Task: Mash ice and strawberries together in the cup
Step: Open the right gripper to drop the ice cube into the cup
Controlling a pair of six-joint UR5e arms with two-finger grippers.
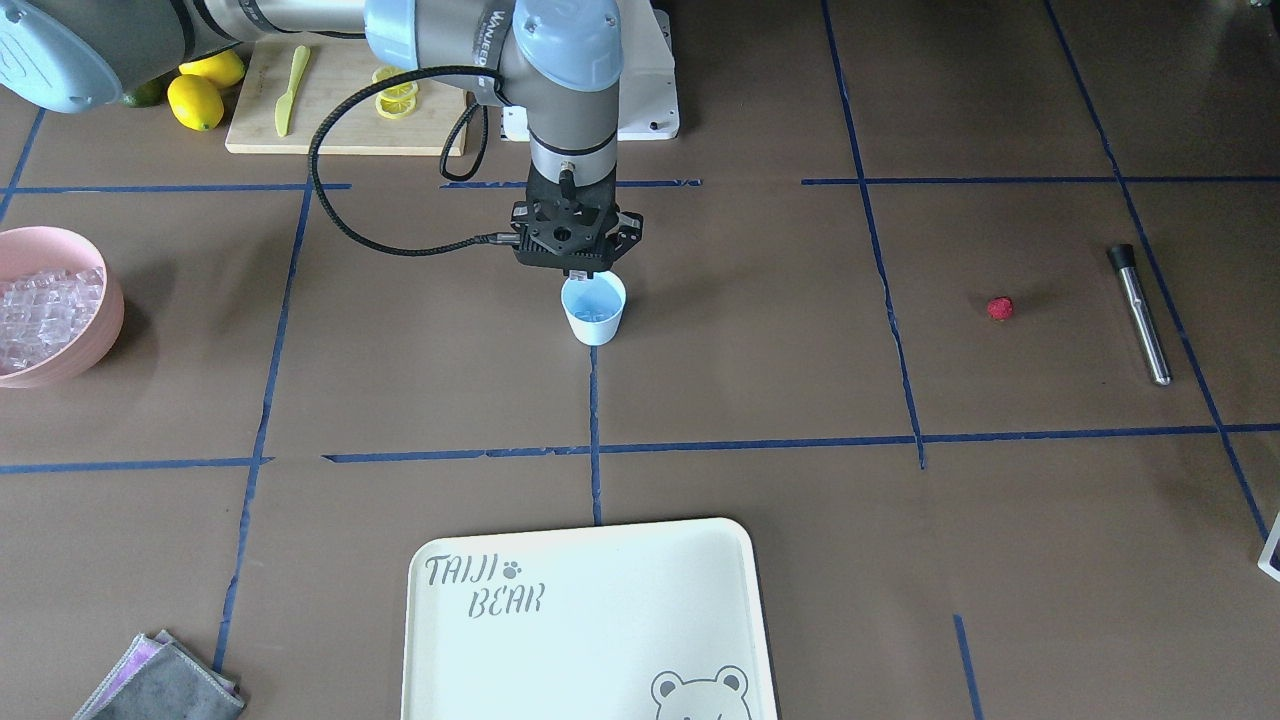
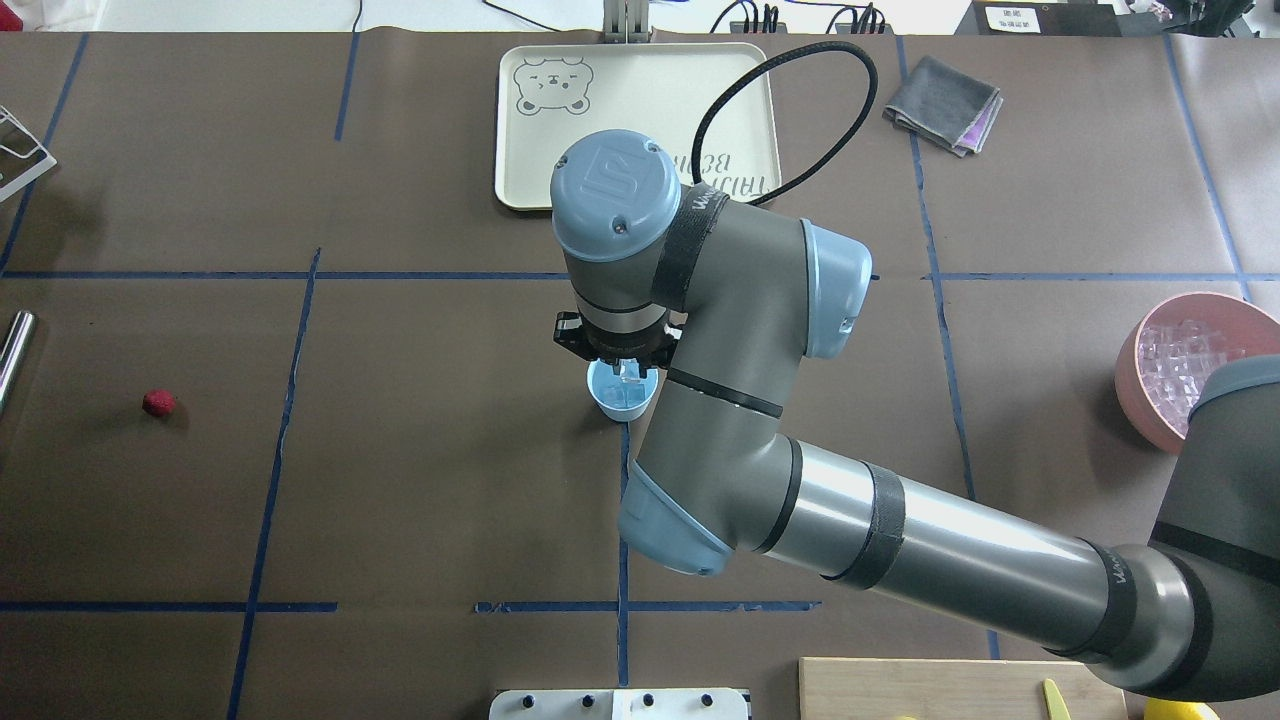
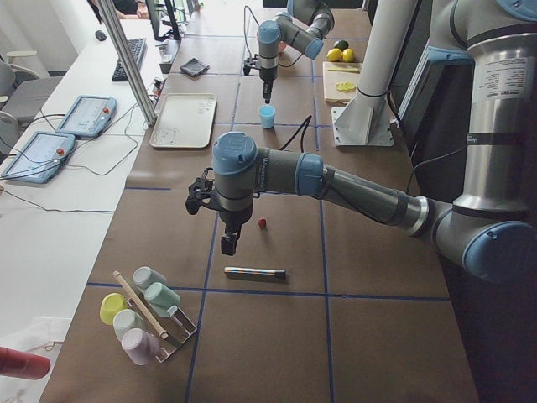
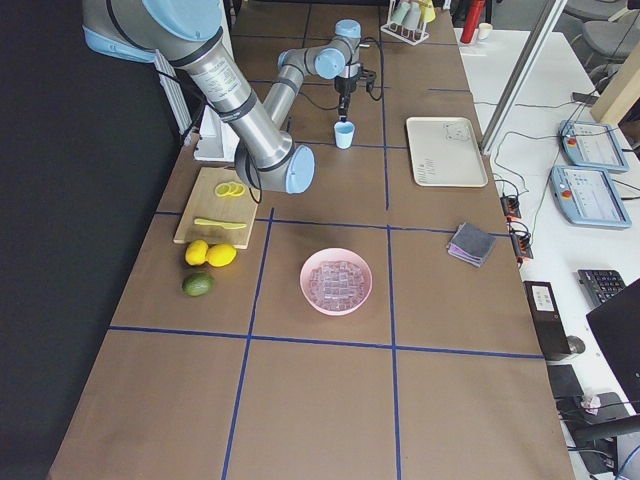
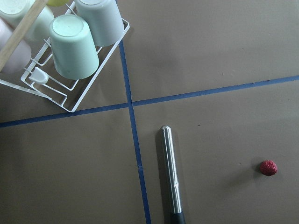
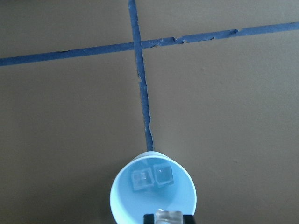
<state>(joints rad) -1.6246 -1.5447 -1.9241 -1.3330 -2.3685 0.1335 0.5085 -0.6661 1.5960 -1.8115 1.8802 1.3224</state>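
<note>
Cup [image 1: 594, 325] sits mid-table on a tape line, two ice cubes [image 6: 153, 178] inside. Right gripper [image 1: 578, 270] hangs just over its mouth, fingers pinching a third cube [image 6: 168, 216]. Get it centred over the mouth and part the fingers low so it can't bounce out. Strawberry [image 1: 999, 308] lies toward the table's left end near the muddler [image 1: 1140, 315]; left gripper [image 3: 228, 243] hovers there, fingers wide open.

overhead: from behind | front: opposite (steep) | shared: cup [image 1: 594, 310]
</note>
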